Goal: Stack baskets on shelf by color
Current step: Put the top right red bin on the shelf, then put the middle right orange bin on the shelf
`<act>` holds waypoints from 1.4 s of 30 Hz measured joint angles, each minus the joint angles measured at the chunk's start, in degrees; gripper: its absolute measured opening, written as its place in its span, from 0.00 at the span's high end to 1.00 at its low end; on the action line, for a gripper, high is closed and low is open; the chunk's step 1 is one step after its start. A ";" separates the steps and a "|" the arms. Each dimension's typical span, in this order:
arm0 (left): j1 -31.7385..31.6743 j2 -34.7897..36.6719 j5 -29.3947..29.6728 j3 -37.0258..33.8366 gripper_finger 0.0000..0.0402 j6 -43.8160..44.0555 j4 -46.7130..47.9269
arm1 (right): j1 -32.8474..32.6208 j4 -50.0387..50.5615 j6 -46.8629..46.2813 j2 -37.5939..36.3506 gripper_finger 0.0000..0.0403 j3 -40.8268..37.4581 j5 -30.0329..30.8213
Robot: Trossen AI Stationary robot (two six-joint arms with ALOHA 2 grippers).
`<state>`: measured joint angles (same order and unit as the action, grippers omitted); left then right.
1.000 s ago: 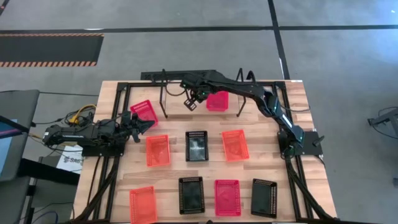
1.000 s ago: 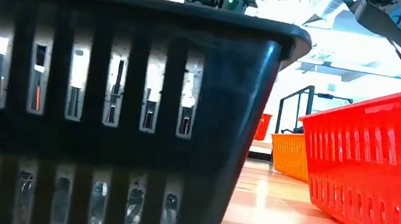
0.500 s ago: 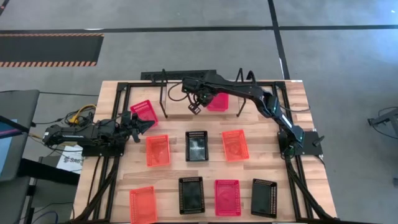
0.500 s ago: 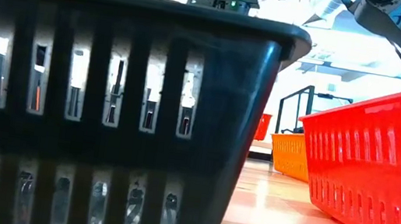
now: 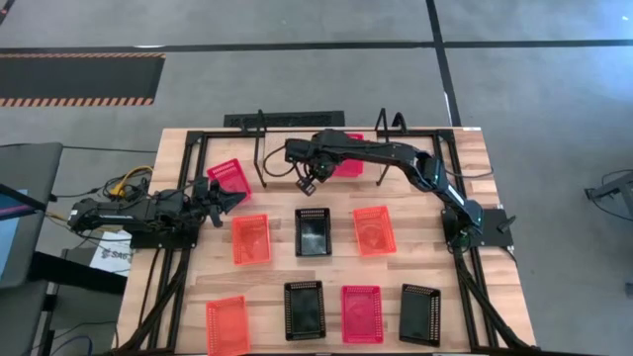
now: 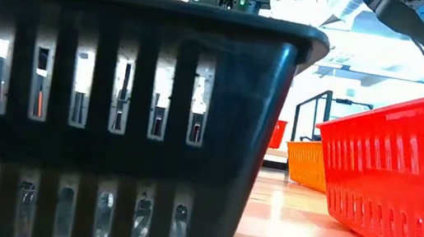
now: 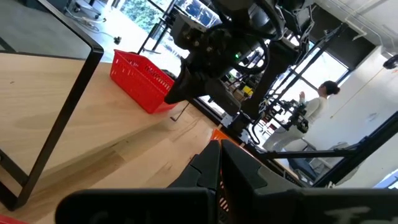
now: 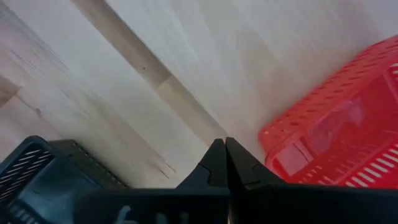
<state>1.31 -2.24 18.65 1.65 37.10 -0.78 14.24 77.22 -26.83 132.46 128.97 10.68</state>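
Observation:
In the high view my right gripper [image 5: 306,176] hangs shut over bare wood, just left of a red-pink basket [image 5: 348,164] standing on the shelf [image 5: 259,148], a low black wire rack at the far edge. The right wrist view shows that basket [image 8: 336,134] and the black basket [image 8: 37,180] beyond the shut fingers. My left gripper [image 5: 226,196] waits shut at the table's left, beside another red-pink basket [image 5: 229,176]. An orange basket [image 5: 250,238], a black basket [image 5: 314,231] and another orange basket [image 5: 374,229] lie in the middle row.
The near row holds an orange basket [image 5: 227,324], a black basket [image 5: 305,310], a red-pink basket [image 5: 362,313] and a black basket [image 5: 420,313]. A black rail frame [image 5: 198,133] borders the table. A person [image 7: 314,109] stands in the room beyond.
My right gripper has drawn away from the red-pink basket on the shelf, moving toward the near edge and slightly left, and its arm now crosses over that basket. The basket has stayed in place.

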 joint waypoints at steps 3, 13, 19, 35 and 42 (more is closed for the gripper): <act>0.01 0.00 0.00 0.00 1.00 0.00 0.00 | 0.07 -0.08 0.11 0.00 1.00 0.02 0.04; -0.01 0.00 -0.05 0.00 1.00 -0.02 0.00 | 2.42 3.40 0.24 0.00 1.00 0.04 1.43; 0.01 0.00 -0.12 0.00 1.00 -0.02 0.00 | 2.73 5.61 -0.12 0.00 1.00 0.07 1.42; 0.01 0.02 -0.20 0.00 1.00 -0.02 0.02 | -9.91 12.22 -12.12 -10.56 0.98 3.25 2.93; 0.01 -0.11 -0.79 0.00 1.00 -0.10 0.07 | -16.86 12.71 -24.29 -22.14 0.97 0.48 7.70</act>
<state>1.32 -2.35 17.87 1.65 37.00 -0.71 -2.62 89.93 -51.12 110.33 129.44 18.39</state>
